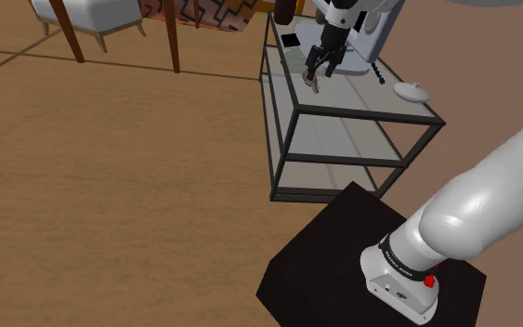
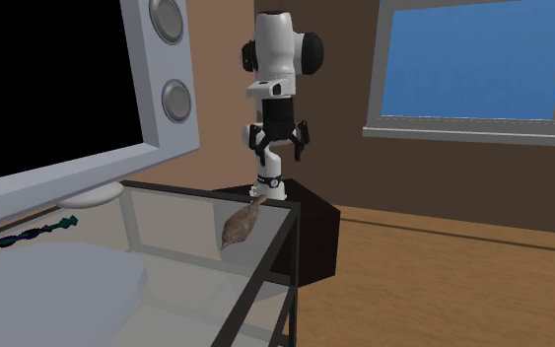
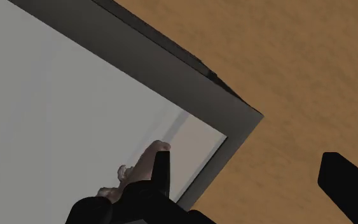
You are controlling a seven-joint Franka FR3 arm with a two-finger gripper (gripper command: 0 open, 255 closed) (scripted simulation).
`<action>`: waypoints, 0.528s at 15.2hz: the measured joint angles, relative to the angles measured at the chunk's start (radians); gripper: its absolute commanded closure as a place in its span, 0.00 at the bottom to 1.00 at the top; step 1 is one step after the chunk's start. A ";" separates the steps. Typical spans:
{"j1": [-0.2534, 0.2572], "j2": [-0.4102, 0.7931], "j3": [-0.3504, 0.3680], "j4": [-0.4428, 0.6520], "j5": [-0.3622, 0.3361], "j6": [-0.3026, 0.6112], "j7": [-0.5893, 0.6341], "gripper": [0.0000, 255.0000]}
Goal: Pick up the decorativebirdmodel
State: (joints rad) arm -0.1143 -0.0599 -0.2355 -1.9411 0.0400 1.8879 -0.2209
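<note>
Shoulder view, L to R: pale armchair top left w/ a couple of wooden legs beside it, then the shelf unit, dark frame + glass top. The gripper hangs over that top's left edge, and the little brown bird model is right under it, lying on the glass. Further right on the same top there's a white disc-ish thing, well apart from the bird. Black stand + white arm at lower right.

Second ext view: grey speaker panel on the left. The bird model is mid-pic, on the glass just beside the frame rail. Blue window on the right.

Wrist view: fingers spread wide, nothing grasped. One overlaps the bird model, and tbh can't tell if it's touching. The other is out over the wood floor, past the shelf's corner.
</note>
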 measured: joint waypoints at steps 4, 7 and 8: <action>-0.027 0.149 -0.028 0.134 0.050 0.013 -0.021 0.00; -0.058 0.259 -0.045 0.238 0.091 0.017 -0.041 0.00; -0.069 0.300 -0.049 0.287 0.106 0.009 -0.044 0.00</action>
State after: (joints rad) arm -0.1835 0.2401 -0.2844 -1.6541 0.1462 1.8966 -0.2651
